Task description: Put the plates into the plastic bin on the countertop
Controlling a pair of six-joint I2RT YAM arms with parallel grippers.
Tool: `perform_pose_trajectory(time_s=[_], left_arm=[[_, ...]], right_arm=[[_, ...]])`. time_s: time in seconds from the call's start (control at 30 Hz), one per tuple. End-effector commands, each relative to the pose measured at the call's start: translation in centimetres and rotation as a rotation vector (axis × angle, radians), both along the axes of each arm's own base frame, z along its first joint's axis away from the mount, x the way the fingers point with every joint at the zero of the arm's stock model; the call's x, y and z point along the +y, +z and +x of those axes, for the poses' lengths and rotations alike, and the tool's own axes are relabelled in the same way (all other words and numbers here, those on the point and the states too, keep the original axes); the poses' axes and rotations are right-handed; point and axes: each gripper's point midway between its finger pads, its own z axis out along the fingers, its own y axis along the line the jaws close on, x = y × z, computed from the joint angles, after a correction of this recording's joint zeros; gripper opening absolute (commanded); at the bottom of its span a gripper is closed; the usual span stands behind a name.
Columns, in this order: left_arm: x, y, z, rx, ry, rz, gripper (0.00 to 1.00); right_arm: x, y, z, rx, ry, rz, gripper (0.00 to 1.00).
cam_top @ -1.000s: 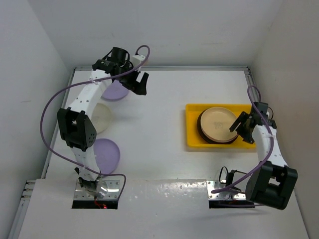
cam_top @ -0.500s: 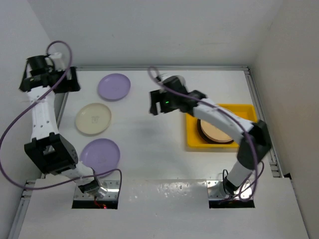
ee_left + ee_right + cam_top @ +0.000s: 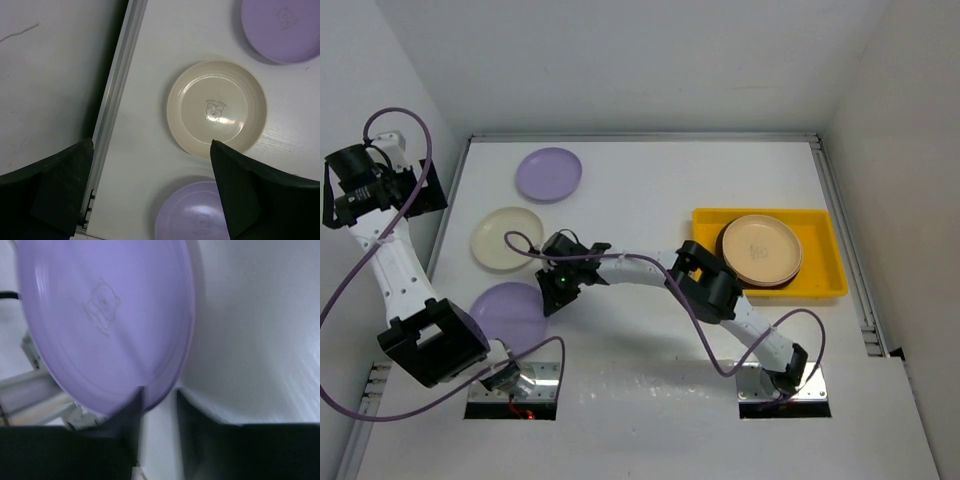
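At 3 o'clock the yellow bin [image 3: 707,262] holds an orange-yellow plate [image 3: 761,249] atop dark-rimmed plates [image 3: 758,286]; my left claw [image 3: 151,145] gapes wide; my right claw [image 3: 159,395] sits at the lavender plate [image 3: 100,315] rim, 8 o'clock; I cannot tell if it is clamped.

In the right wrist view, motion blur smears the near lavender plate [image 3: 100,315], and you cannot tell whether the right gripper [image 3: 159,396] touches its rim. In the yellow bin [image 3: 825,285], the pale orange plate [image 3: 761,248] hides nearly all of the dark plate [image 3: 745,283] beneath.
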Motion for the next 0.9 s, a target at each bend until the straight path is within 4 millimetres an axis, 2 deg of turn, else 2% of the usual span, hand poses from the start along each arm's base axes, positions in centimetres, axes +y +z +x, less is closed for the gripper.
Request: perform_pose_trajectory(time_s=[0.0, 0.03, 0.07, 0.1, 0.13, 0.17, 0.23, 0.27, 0.3, 0.33, 0.37, 0.43, 0.47, 0.5, 0.53, 0.57, 0.6, 0.63, 0.67, 0.7, 0.77, 0.83, 0.87], left_arm=[[-0.3, 1.0, 0.8, -0.042, -0.035, -0.003, 0.99], [-0.1, 1.0, 1.0, -0.041, -0.035, -0.004, 0.99], [-0.3, 1.1, 1.1, -0.045, -0.043, -0.010, 0.99], [-0.3, 1.1, 1.1, -0.045, -0.043, -0.010, 0.99], [-0.3, 0.8, 1.3, -0.041, -0.050, -0.020, 0.99], [-0.4, 1.2, 1.4, -0.052, -0.058, -0.020, 0.99], [-0.5, 0.8, 1.7, -0.048, -0.066, -0.032, 0.99], [-0.6, 0.6, 1.9, -0.047, -0.078, -0.045, 0.99], [-0.7, 0.2, 2.1, -0.044, -0.078, -0.065, 0.99], [-1.0, 0.3, 2.2, -0.051, -0.092, -0.074, 0.99], [-1.0, -0.1, 2.4, -0.045, -0.085, -0.089, 0.99], [-1.7, -0.3, 3.1, -0.046, -0.117, -0.096, 0.99], [-1.5, -0.1, 3.5, -0.054, -0.112, -0.097, 0.99], [-1.9, -0.6, 4.0, -0.043, -0.126, -0.106, 0.99], [-2.1, -0.1, 4.4, -0.057, -0.138, -0.095, 0.99], [-2.0, -0.5, 4.5, -0.047, -0.137, -0.103, 0.99], [-1.9, -1.0, 4.7, -0.038, -0.131, -0.118, 0.99], [-2.3, -1.0, 4.9, -0.037, -0.141, -0.118, 0.99], [-2.5, -1.5, 5.2, -0.027, -0.150, -0.126, 0.99], [-2.4, -1.4, 5.3, -0.034, -0.151, -0.121, 0.99], [-2.9, -2.2, 5.9, -0.015, -0.167, -0.134, 0.99], [-3.0, -2.7, 6.1, -0.001, -0.169, -0.137, 0.99], [-3.3, -3.1, 6.4, 0.010, -0.183, -0.136, 0.99]], right_arm=[[0.0, 0.4, 1.7, -0.036, -0.098, 0.016, 0.14], [-0.7, 0.8, 2.1, -0.039, -0.132, -0.002, 0.06], [-1.8, 0.7, 4.1, -0.101, -0.214, -0.040, 0.00], [-3.3, -0.1, 5.0, -0.107, -0.254, -0.070, 0.00], [-4.5, 1.2, 5.8, -0.129, -0.298, -0.071, 0.00], [-5.8, 3.7, 8.3, -0.153, -0.354, -0.036, 0.00], [-8.2, 7.6, 8.8, -0.190, -0.348, 0.011, 0.00], [-10.5, 9.9, 9.8, -0.197, -0.369, 0.040, 0.00], [-11.2, 11.3, 9.5, -0.195, -0.346, 0.066, 0.00], [-13.2, 11.0, 8.9, -0.200, -0.316, 0.033, 0.00], [-16.5, 15.0, 10.0, -0.211, -0.360, 0.059, 0.00], [-23.4, 17.5, 11.0, -0.199, -0.472, 0.007, 0.00], [-25.1, 17.8, 11.2, -0.193, -0.508, 0.000, 0.00], [-29.1, 16.1, 11.5, -0.148, -0.594, -0.060, 0.00], [-33.0, 18.7, 12.7, -0.215, -0.711, -0.040, 0.00], [-35.7, 18.0, 12.2, -0.207, -0.754, -0.107, 0.00], [-39.5, 16.6, 12.3, -0.199, -0.836, -0.180, 0.00], [-43.7, 17.5, 12.7, -0.255, -0.953, -0.228, 0.00], [-46.6, 16.4, 11.5, -0.239, -0.995, -0.341, 0.00], [-50.2, 15.8, 11.2, -0.238, -1.094, -0.413, 0.00], [-55.8, 13.5, 9.1, -0.163, -1.254, -0.511, 0.00], [-58.1, 11.8, 7.7, -0.093, -1.341, -0.511, 0.00], [-58.8, 11.7, 7.8, -0.083, -1.383, -0.462, 0.00]])
